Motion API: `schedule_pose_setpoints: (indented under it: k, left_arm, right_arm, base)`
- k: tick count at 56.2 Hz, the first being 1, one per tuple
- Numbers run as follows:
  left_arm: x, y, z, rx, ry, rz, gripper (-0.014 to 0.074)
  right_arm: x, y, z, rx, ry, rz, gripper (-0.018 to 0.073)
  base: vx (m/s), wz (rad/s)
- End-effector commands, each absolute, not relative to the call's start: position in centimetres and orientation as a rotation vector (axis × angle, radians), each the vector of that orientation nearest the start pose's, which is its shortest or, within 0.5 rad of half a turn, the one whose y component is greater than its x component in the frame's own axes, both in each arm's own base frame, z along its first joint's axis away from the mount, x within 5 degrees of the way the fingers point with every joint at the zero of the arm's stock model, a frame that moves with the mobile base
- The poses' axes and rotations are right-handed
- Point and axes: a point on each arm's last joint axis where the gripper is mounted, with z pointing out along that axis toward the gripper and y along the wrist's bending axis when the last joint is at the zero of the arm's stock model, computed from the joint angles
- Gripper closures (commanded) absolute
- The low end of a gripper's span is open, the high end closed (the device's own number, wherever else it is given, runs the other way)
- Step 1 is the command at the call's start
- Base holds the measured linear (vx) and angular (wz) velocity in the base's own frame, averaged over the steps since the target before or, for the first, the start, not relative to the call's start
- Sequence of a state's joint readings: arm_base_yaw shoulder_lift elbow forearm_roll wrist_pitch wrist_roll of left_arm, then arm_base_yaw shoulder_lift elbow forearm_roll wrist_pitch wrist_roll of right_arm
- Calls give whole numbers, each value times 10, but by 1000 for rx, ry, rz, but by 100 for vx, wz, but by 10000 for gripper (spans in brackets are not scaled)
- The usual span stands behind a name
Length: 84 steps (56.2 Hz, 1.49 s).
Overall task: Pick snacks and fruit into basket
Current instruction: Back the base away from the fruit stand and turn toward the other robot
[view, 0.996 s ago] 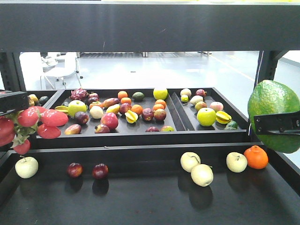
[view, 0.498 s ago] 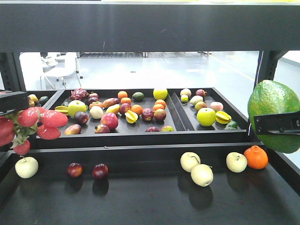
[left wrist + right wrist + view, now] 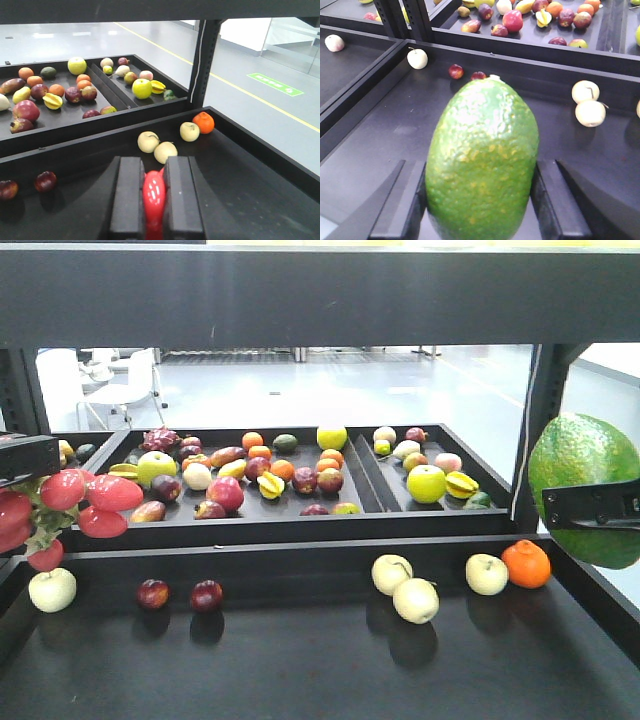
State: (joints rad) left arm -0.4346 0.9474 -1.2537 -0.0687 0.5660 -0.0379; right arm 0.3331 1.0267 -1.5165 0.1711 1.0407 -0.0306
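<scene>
Green, pebbled, yellow-flecked skin fills the right wrist view: a large avocado-shaped fruit [image 3: 482,162] stands upright, clamped between the right gripper [image 3: 480,200] pads on both flanks. The left gripper [image 3: 154,195] is closed on a glossy red fruit cluster [image 3: 75,505], seen red between its black pads. Beyond, on the lower black shelf [image 3: 300,660]: pale apples [image 3: 405,588], an orange mandarin [image 3: 526,564], two dark plums [image 3: 180,594]. Farthest, the black tray [image 3: 290,525] holds mixed small fruit.
</scene>
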Motion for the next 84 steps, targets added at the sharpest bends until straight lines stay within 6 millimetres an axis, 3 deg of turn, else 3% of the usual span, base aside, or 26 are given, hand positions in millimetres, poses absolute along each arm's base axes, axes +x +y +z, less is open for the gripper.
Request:
schedule_pose_setpoints:
  k: [1, 84]
  left_arm:
    - [156, -77, 494, 294, 1614, -453, 602]
    - [156, -77, 494, 294, 1614, -453, 602]
  right_arm:
    - [149, 65, 516, -350, 1893, 402, 568]
    - [149, 65, 516, -350, 1893, 402, 568]
  base:
    - [-13, -8]
    - [-21, 4]
